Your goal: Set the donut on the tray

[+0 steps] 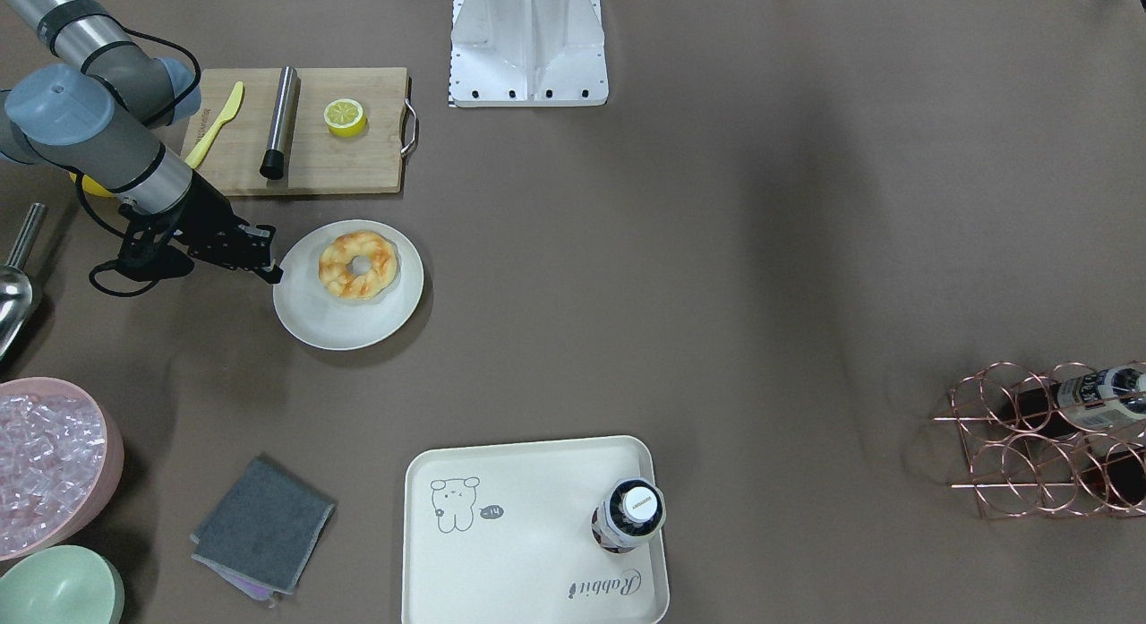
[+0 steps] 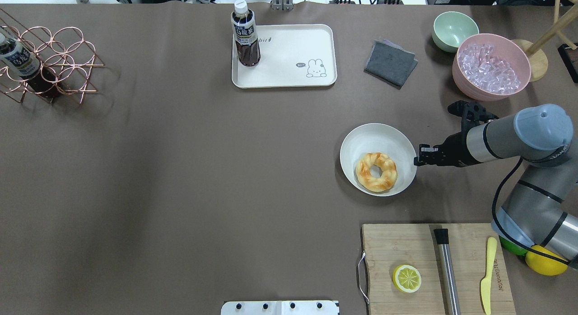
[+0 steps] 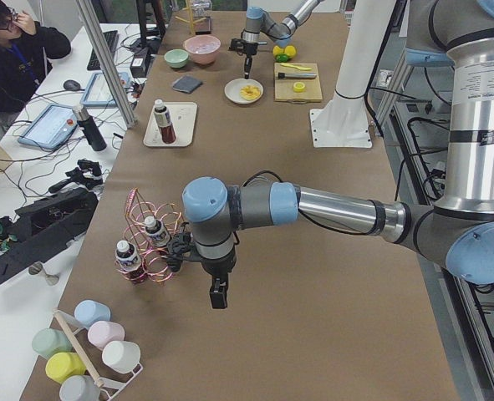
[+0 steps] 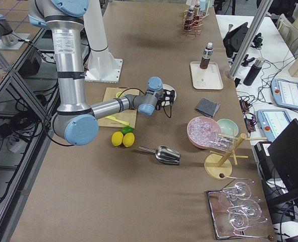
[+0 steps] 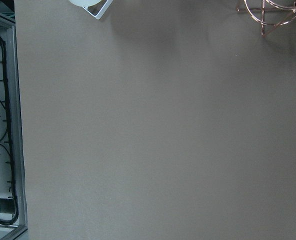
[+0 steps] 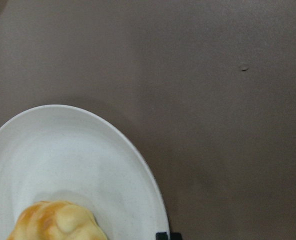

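The donut (image 2: 376, 171) is a braided golden ring lying on a round off-white plate (image 2: 379, 134); it also shows in the front view (image 1: 358, 264) and at the bottom left of the right wrist view (image 6: 57, 222). The cream tray (image 2: 289, 75) with the bear drawing lies at the far side, also seen in the front view (image 1: 528, 534). My right gripper (image 2: 417, 160) grips the plate's right rim between its fingers. My left gripper (image 3: 218, 296) hangs over bare table beside the wire rack and shows only in the left side view; I cannot tell whether it is open.
A dark drink bottle (image 2: 245, 35) stands on the tray's left end. A wooden cutting board (image 2: 406, 242) holds a lemon half (image 2: 407, 278), steel rod and yellow knife. A pink ice bowl (image 2: 491, 66), green bowl, grey cloth (image 2: 390, 57) and copper rack (image 2: 49, 64) stand around.
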`<state>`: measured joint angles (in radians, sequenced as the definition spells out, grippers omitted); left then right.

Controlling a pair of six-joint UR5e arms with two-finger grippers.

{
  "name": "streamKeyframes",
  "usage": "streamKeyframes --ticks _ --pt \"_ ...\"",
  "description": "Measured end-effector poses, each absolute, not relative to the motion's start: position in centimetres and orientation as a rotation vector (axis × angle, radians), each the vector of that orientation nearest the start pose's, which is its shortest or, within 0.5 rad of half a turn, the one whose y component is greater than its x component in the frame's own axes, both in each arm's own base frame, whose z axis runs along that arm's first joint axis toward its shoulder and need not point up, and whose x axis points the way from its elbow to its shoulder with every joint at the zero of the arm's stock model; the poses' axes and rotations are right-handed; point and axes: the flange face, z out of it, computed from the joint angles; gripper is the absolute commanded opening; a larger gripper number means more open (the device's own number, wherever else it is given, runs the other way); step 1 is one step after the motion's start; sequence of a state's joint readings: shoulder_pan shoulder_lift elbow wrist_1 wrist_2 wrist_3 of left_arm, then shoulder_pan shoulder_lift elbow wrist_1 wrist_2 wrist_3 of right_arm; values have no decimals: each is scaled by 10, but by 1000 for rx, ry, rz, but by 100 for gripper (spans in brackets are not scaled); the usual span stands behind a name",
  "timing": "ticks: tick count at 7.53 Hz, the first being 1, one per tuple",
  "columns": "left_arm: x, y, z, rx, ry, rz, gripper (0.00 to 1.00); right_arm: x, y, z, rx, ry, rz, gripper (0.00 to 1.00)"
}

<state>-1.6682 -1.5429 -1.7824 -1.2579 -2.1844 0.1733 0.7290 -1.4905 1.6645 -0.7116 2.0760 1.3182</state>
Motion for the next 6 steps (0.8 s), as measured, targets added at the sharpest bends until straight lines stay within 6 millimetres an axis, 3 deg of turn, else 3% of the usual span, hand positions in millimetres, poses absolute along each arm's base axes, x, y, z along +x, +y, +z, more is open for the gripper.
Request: streamKeyframes --ticks 4,6 --pt "-121 -452 609 -41 624 31 98 -338 -435 446 93 -1161 158 0" --pt "-121 -453 609 -41 624 32 98 -349 -460 424 87 -1181 195 0"
